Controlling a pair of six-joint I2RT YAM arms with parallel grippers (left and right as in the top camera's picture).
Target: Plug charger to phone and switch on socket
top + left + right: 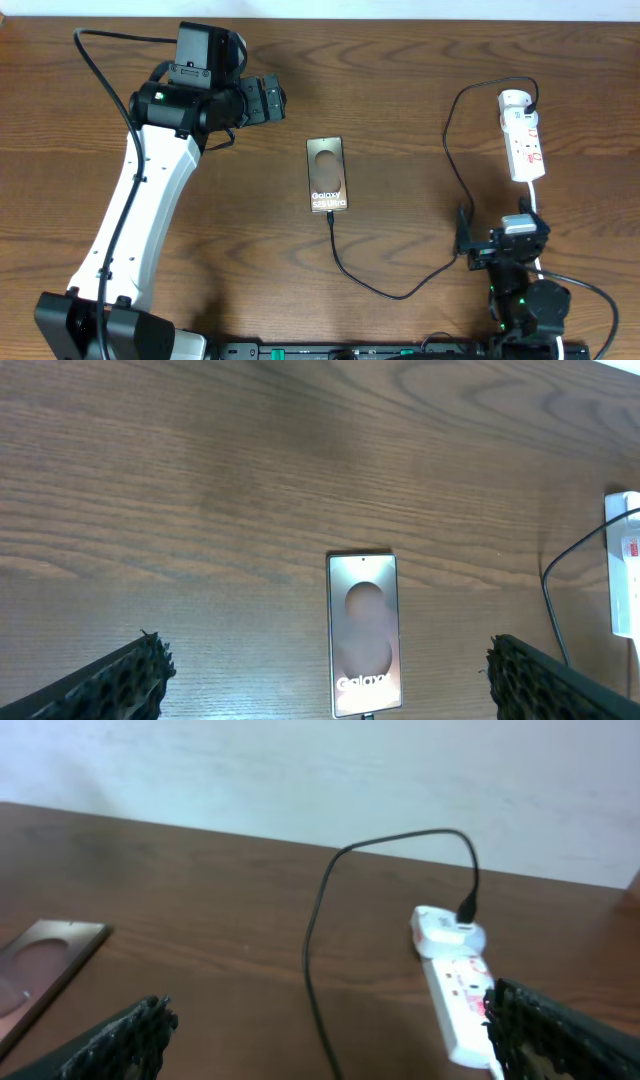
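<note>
We record the charger (pixel 382 291) plug seated in the power strip's (pixel 526 148) far outlet near the table's (pixel 400 90) right edge, connector at the phone's (pixel 328 176) near end, left gripper (pixel 272 98) and right gripper (pixel 322 1025) agape, empty.

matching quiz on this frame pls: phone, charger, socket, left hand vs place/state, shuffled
Column 1:
1. phone
2. charger
3. socket
4. left hand

Column 2:
A. white, on the right side of the table
B. open, holding nothing, left of the phone
C. lying flat mid-table, lettering up
D. black, runs from the phone's near edge to the socket's far end

Pairs: 1-C, 2-D, 3-A, 4-B
</note>
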